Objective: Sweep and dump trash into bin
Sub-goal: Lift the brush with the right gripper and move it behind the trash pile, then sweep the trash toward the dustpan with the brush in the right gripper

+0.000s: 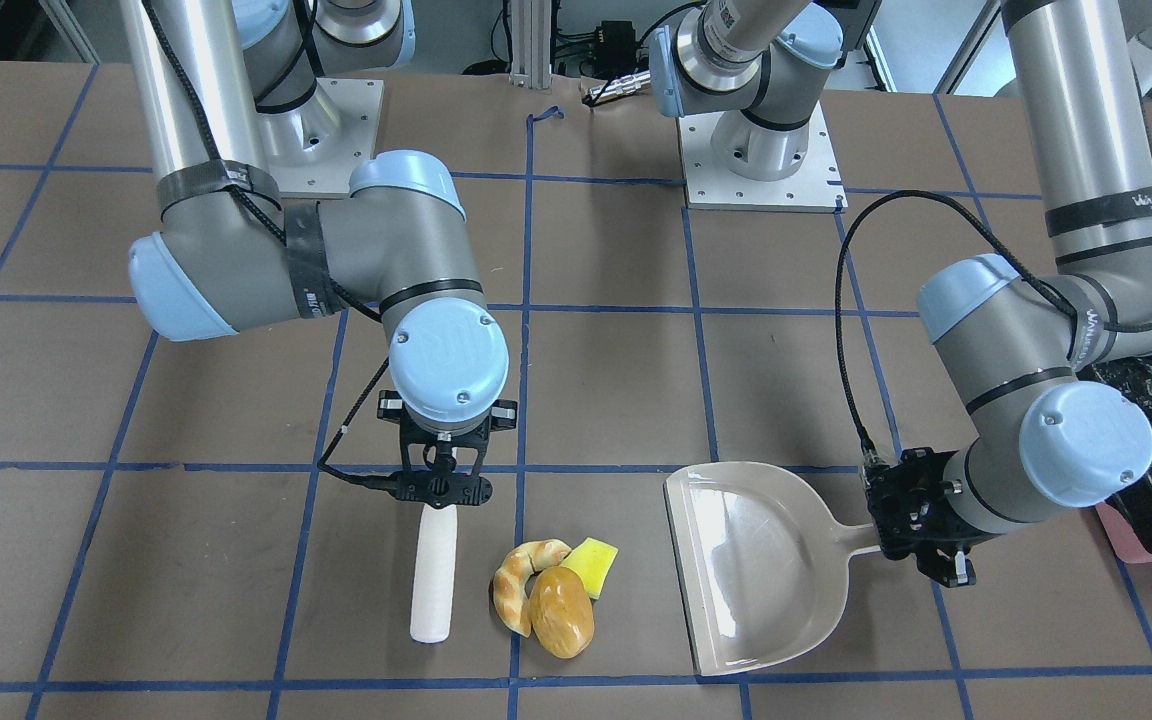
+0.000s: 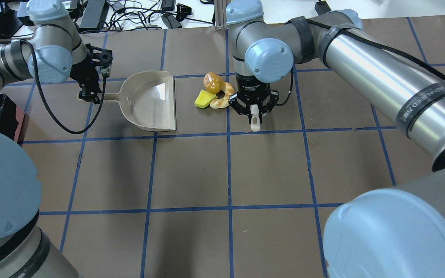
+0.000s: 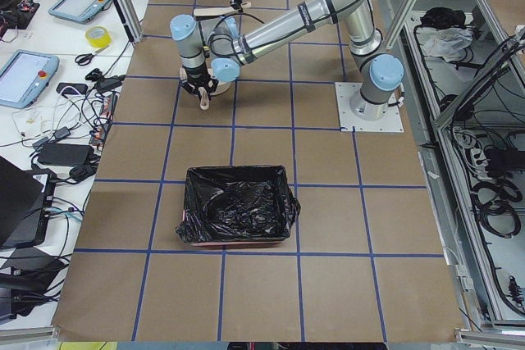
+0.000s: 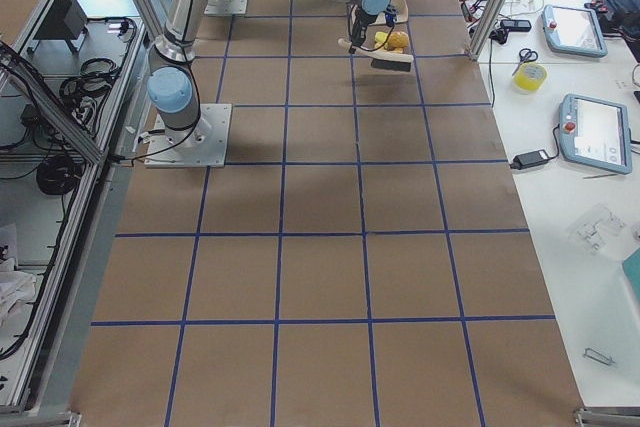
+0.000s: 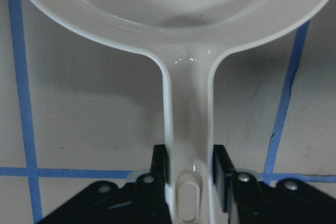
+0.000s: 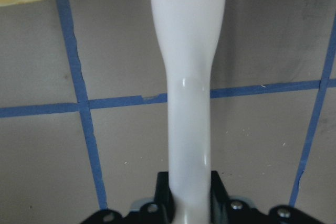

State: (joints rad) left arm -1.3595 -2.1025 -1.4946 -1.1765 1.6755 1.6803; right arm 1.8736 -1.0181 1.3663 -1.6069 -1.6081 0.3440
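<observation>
In the front view you see the right gripper [image 1: 441,478] clenched on the white brush [image 1: 434,585], which lies just beside the trash [image 1: 562,612]; a strip of table separates that pile from the dustpan [image 1: 766,560] and its open edge. From overhead, the left gripper [image 2: 89,92] is clamped on the dustpan's handle. In the left side view, the bin [image 3: 236,174] sits well apart from both.
</observation>
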